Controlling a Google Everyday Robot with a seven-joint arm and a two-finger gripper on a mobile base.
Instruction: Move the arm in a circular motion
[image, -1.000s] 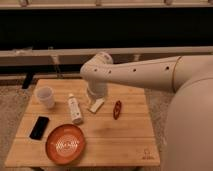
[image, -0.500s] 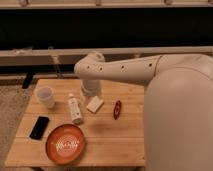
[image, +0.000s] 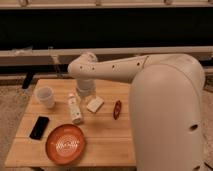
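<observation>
- Since the earlier frames the arm has swung left, and its bulky near segment now hides the right edge of the wooden worktop.
- By the front edge we count one round orange plate and one flat black phone.
- Mid-worktop we count one white bottle lying down, one pale square packet and one small red object.
- One white cup stands toward the far-left corner.
- Near the far edge the smooth cream tube bends at a rounded joint. The gripper hangs below it, and we cannot tell whether it is open or closed.
</observation>
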